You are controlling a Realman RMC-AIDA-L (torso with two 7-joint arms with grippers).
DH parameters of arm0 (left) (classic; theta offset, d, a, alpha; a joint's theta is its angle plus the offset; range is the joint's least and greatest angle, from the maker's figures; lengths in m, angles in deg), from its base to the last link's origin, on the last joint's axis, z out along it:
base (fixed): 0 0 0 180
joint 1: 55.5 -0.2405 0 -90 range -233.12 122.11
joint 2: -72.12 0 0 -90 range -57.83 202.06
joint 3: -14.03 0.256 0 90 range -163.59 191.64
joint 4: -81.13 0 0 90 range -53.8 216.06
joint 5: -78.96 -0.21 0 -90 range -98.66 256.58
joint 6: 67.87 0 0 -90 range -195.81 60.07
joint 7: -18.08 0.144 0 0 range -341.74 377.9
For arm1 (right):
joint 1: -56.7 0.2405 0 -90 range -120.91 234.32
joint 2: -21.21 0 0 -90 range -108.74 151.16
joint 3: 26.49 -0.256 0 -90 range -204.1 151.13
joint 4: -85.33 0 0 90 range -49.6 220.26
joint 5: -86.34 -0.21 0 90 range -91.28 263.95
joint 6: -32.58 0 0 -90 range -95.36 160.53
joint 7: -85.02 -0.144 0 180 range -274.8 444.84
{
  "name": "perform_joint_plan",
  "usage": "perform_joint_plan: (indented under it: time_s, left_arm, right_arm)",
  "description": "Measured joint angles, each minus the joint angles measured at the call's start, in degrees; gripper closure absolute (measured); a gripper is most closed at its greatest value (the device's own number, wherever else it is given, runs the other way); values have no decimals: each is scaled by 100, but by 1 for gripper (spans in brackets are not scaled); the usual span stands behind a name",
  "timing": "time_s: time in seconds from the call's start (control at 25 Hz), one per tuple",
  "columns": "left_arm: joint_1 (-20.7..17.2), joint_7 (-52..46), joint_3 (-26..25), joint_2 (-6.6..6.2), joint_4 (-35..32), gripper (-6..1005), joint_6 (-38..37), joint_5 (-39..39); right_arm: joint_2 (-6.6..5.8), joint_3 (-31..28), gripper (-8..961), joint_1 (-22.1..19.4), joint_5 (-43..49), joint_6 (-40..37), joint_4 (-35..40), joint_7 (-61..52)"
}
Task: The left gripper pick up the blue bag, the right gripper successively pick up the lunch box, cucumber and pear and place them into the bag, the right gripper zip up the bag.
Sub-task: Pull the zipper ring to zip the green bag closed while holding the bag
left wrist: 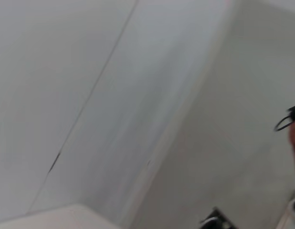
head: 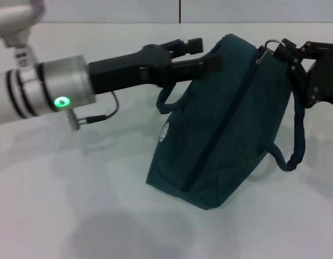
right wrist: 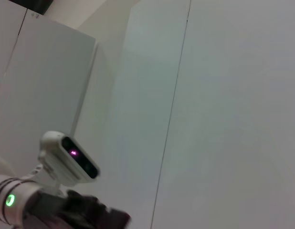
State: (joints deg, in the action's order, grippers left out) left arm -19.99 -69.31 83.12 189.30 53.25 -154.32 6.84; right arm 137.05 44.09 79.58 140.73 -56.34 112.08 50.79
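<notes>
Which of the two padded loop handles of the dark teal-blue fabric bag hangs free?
The handle on the right gripper's side dangles free; the other handle sits under the left gripper.

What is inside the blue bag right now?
You can't tell. The blue bag looks zipped shut, so its fabric hides whatever is inside. The left claw is open near its top, and the right claw is at the zipper ring.

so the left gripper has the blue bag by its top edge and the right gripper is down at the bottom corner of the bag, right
Not quite. In the head view the right gripper is not at the bottom corner: it is up at the top end of the blue bag, at the zipper's metal ring pull. The left gripper is open near the bag's top edge, not holding it.
</notes>
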Motion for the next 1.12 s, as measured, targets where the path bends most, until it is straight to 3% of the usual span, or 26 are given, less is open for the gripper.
perform_joint_plan:
  time_s: [0.24,0.64,1.12]
  left_arm:
    - [116,-518,10,205,-382,108,618,-463]
    - [125,-570,42,220,-394,124,772,-555]
    - [48,-296,19,227,-392,617,744,-582]
  right_arm:
    - [0,8,929,5,0,0,-4,3]
    - [0,72,928,-18,0,-2,-13,36]
    - [0,140,927,-42,1,-18,-13,67]
